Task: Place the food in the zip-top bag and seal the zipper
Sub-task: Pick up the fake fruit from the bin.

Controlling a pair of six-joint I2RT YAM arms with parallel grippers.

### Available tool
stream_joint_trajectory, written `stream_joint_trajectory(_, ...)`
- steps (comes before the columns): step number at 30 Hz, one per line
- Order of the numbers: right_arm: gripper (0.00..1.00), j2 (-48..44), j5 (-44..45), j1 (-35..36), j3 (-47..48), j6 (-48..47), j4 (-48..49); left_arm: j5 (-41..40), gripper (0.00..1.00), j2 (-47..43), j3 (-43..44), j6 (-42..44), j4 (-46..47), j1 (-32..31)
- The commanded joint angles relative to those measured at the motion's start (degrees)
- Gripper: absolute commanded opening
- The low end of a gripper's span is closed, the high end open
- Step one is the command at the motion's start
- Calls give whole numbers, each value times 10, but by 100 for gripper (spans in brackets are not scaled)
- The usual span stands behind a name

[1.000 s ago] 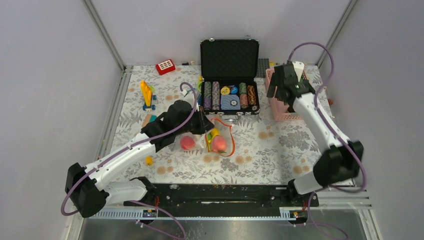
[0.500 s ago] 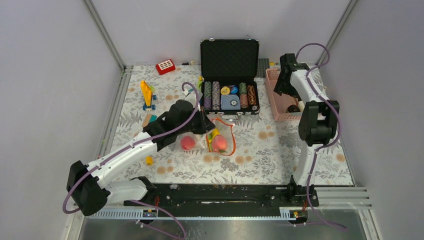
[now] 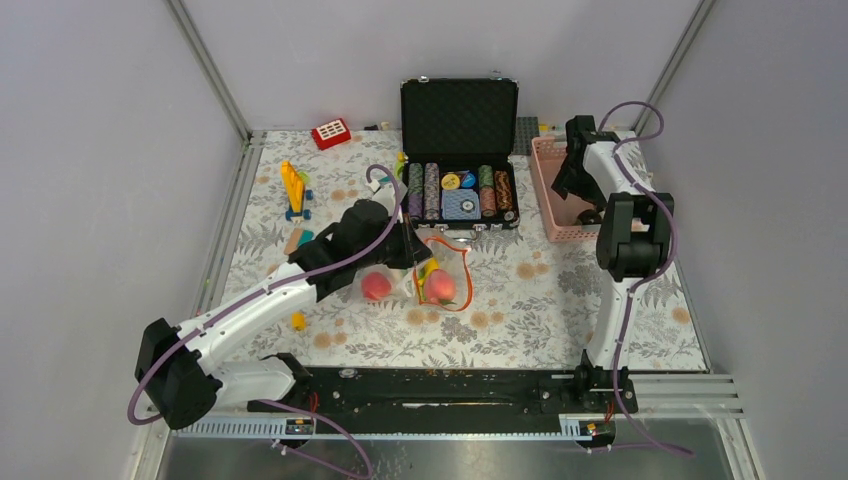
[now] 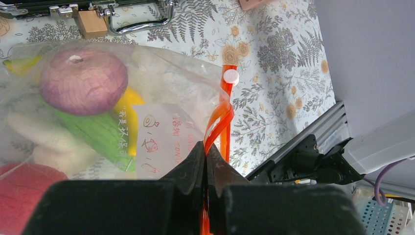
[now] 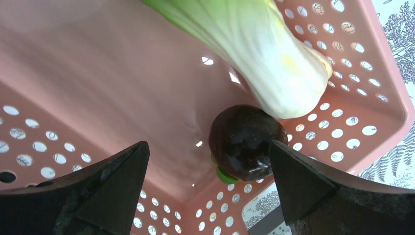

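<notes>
The clear zip-top bag (image 3: 443,272) lies in front of the chip case. In the left wrist view the bag (image 4: 166,83) holds a purple ball-shaped vegetable (image 4: 83,81), a yellow banana (image 4: 128,104), a green piece (image 4: 98,131) and a red fruit (image 4: 22,193). My left gripper (image 4: 205,148) is shut on the orange-red zipper (image 4: 221,117) at the bag's mouth; it also shows in the top view (image 3: 405,250). Another red fruit (image 3: 376,286) lies in the left part of the bag. My right gripper (image 5: 209,147) is open inside the pink basket (image 5: 98,73), its jaws beside a dark purple ball (image 5: 247,142) under a green-white cabbage (image 5: 264,54).
An open black case of poker chips (image 3: 458,150) stands behind the bag. The pink basket (image 3: 548,190) is at the back right, with the right gripper (image 3: 580,185) in it. A red block (image 3: 331,133), a yellow toy (image 3: 293,190) and a small yellow piece (image 3: 297,321) lie at left.
The right arm has folded back and lowered its gripper into the pink basket. The left gripper and the bag have stayed in place.
</notes>
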Motion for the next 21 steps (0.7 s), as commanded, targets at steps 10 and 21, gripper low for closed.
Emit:
stream_joint_trajectory(10, 100, 50, -13, -28, 35, 50, -81, 9, 0, 10, 12, 7, 27, 0)
stream_joint_trajectory(21, 99, 60, -27, -27, 50, 30, -90, 10, 0, 10, 10, 6, 30, -1)
